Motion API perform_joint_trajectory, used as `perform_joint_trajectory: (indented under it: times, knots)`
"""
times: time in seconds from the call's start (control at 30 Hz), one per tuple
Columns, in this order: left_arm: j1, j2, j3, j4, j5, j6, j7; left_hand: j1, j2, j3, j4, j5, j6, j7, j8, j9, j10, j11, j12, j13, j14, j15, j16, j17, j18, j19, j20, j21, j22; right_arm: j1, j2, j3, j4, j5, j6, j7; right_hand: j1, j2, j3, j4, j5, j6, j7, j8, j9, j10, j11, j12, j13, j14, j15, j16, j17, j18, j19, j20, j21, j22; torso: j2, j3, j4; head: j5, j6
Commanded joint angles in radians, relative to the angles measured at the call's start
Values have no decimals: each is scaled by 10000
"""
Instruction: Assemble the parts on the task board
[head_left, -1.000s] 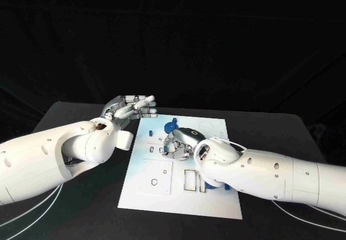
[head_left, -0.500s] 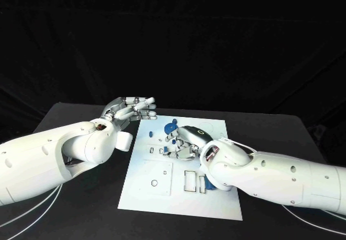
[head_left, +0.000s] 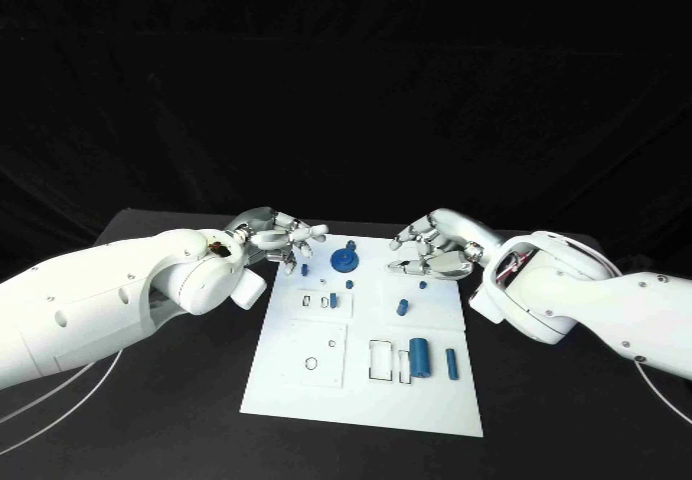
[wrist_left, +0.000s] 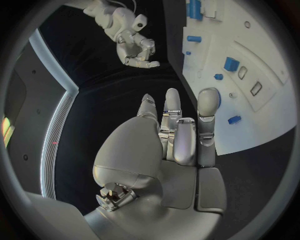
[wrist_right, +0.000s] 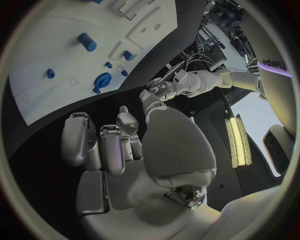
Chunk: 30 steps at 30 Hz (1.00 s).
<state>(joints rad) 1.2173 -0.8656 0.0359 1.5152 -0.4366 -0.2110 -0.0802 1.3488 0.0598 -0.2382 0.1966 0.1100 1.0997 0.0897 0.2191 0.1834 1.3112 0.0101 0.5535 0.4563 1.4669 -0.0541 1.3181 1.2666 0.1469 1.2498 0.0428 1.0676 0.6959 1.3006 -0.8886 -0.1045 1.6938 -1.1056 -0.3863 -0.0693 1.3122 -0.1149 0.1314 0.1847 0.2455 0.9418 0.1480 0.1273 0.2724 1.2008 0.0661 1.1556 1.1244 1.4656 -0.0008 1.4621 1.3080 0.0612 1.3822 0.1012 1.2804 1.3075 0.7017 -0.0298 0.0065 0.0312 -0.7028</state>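
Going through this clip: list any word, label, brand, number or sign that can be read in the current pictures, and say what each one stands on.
"edy4" or the like: dark letters, cut off and mirrored-looking, on a pale curved panel at the rim of the right wrist view; not surely readable.
White task board: outlines and holes, no lettering that can be read.
Left hand, right hand, arms, blue parts: no text seen.

A black table (head_left: 173, 400) stands before a black backdrop (head_left: 346, 100).
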Motion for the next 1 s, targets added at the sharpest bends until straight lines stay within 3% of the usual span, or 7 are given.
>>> perform_joint_trajectory:
  times: [0.03,0.07,0.17,0.23,0.5,0.83,1.0]
  knots:
    - [131,234,9,-170,-3086,1276,-2532,-127,-67,-150,67,-13,75,-76,343,410,-114,-23,1731,1693,466,-14,585,787,-217,273,-10,1090,1480,42,-169,-2,-1,898,524,451,-4,54,-81,-7,1,66,4,75,12,59,-3,64,5,643,-64,57,919,105,85,14,61,450,-172,43,-20,74,-86]
    - [175,324,7,-234,-3492,1470,-2854,-202,-65,-192,149,-14,125,-182,526,624,45,-26,2703,2678,457,-88,618,840,-289,453,-24,1494,2062,54,-222,-2,-20,921,514,445,-5,54,-82,-7,1,66,4,75,12,60,-3,65,5,643,-64,57,919,105,85,14,60,450,-185,52,-19,105,-97]
    - [318,623,-22,-437,-4475,1994,-3667,-365,8,-249,457,62,-2,-291,1055,1360,226,-309,4642,4653,438,-189,647,933,-455,818,-123,2335,3256,75,-320,-1,-64,962,471,412,-13,56,-90,-2,2,70,2,80,14,64,-5,67,7,642,-66,51,911,107,82,11,53,445,-234,90,6,132,-140]
    - [435,856,-86,-580,-5016,2280,-4153,-599,74,-308,712,3,-73,-284,1253,1665,203,-214,5036,5103,436,-168,639,952,-517,909,-128,2545,3633,82,-353,-1,-90,970,451,352,-19,56,-97,1,5,73,0,84,15,60,-6,61,-1,638,-67,40,892,112,70,10,31,429,-257,108,29,138,-154]
    - [699,1721,-240,-1119,-6063,2962,-5501,-916,-18,-406,923,1,-523,-260,1594,2401,-102,-190,5189,5262,439,-157,611,998,-528,946,-141,2639,3783,90,-360,-2,-172,812,399,114,-79,51,-159,36,25,24,2,79,7,35,-7,29,-41,629,-74,11,850,123,49,-2,-21,396,-259,122,20,214,-204]
    - [769,2533,-383,-1683,-6464,3718,-6064,-848,46,-316,893,3,-773,-251,1791,2865,-218,-182,5321,5389,443,-162,584,1024,-828,1827,-173,3477,5406,88,-348,-3,-199,647,330,-26,-98,64,-184,52,76,12,-1,85,6,36,-10,27,-47,622,-77,-10,821,125,44,-7,-38,388,-236,104,18,211,-288]
    - [771,2767,-440,-1873,-6504,3851,-6125,-930,15,-351,919,-4,-837,-248,1838,2981,-241,-180,5356,5415,445,-162,580,1034,-870,1940,-177,3601,5634,80,-323,-3,-213,325,301,-30,-104,61,-199,56,104,6,-3,90,7,35,-11,24,-52,621,-79,-14,816,127,39,-9,-52,380,-237,111,17,190,-325]
